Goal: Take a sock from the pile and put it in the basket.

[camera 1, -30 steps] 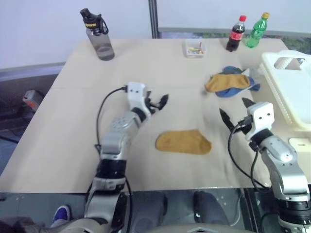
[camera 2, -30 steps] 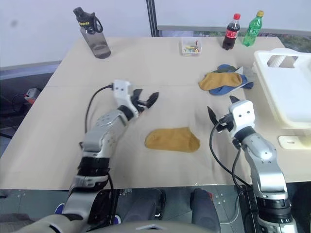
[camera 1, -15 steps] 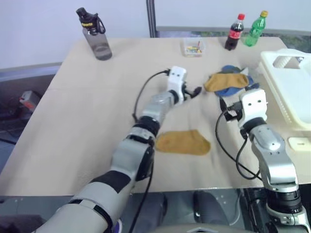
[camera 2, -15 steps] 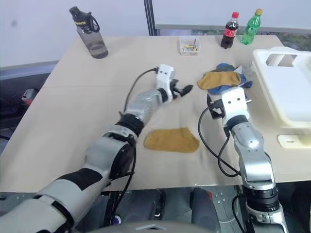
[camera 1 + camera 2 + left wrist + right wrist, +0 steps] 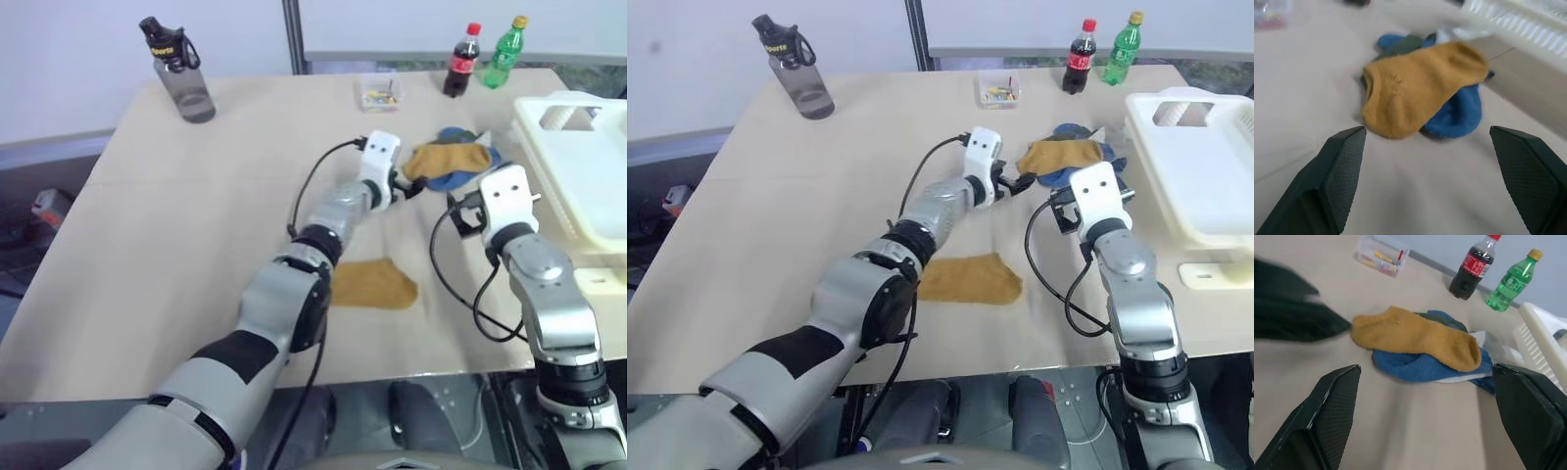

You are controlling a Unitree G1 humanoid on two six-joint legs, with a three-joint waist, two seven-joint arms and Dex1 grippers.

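Note:
The pile (image 5: 453, 162) of mustard-yellow, blue and dark green socks lies on the tan table, right of centre, with a yellow sock (image 5: 1420, 85) on top. My left gripper (image 5: 407, 184) reaches across the table and stands open just short of the pile's left end, holding nothing. A little nearer to me than the pile, my right gripper (image 5: 460, 211) is open too, and the socks (image 5: 1415, 335) lie ahead of it. The white slotted basket (image 5: 588, 166) sits at the table's right edge, beside the pile. One more yellow sock (image 5: 370, 284) lies flat nearer the front.
A dark water bottle (image 5: 176, 70) stands at the back left. Along the back edge are a small clear box (image 5: 377, 93), a cola bottle (image 5: 458, 61) and a green bottle (image 5: 502, 54). The left forearm stretches over the table's middle.
The left arm has stretched from the table's middle to the right, up to the pile's edge. My right gripper has moved forward toward the pile. Both stayed open. The camera shifted slightly.

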